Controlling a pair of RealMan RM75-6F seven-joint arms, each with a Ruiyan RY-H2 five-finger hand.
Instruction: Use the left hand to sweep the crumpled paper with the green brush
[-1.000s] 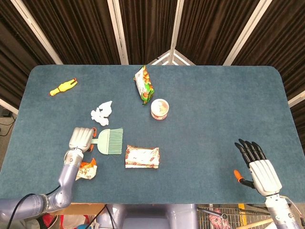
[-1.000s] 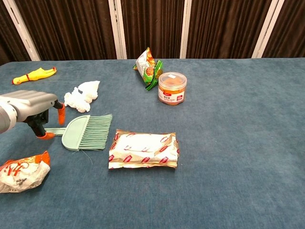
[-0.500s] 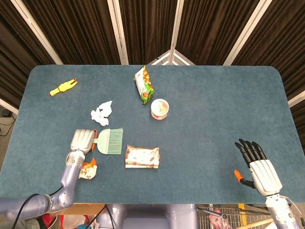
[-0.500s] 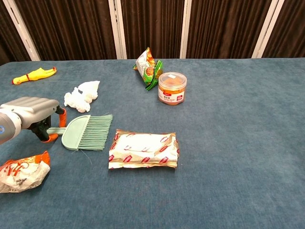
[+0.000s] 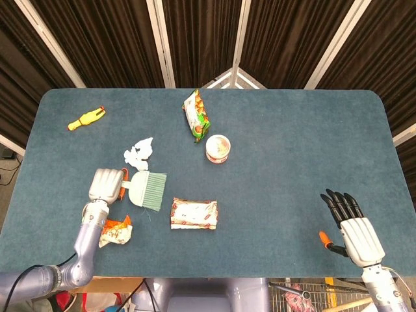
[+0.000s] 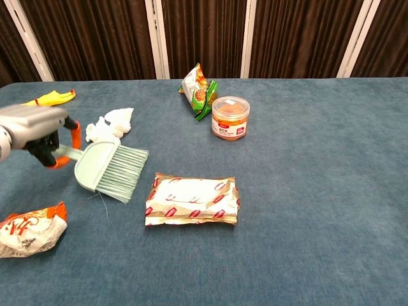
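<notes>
Left hand: the left hand (image 6: 35,131) grasps the handle of the green brush (image 6: 107,168), its orange-tipped fingers (image 6: 75,135) wrapped round the stem; in the head view it sits at the table's left side (image 5: 106,185).
Change: over the last second the brush has come up off the table (image 5: 292,149). A second ago it lay flat with the hand closing on its handle; now the head is tilted, bristles pointing right and slightly down, and it has swung a little toward the far side.
Brush position: in the chest view the brush head appears clear of the cloth, though whether the bristle tips touch the surface cannot be told.
Crumpled paper: the crumpled paper (image 5: 138,153) lies just beyond the brush, near the bristles' far corner, apparently unmoved (image 6: 109,123).
Meaning: the grasp step looks done and the lift is under way; sweeping itself has not yet begun, since the paper sits where it was.
Next need: the bristles probably have to be carried to the paper and set down beside it before a stroke.
Right hand: the right hand (image 5: 351,227) rests unchanged at the near right edge, fingers spread, holding nothing.
Nearby: a flat snack packet (image 5: 194,214) lies just right of the brush and a crumpled wrapper (image 6: 29,231) near the left forearm.
</notes>
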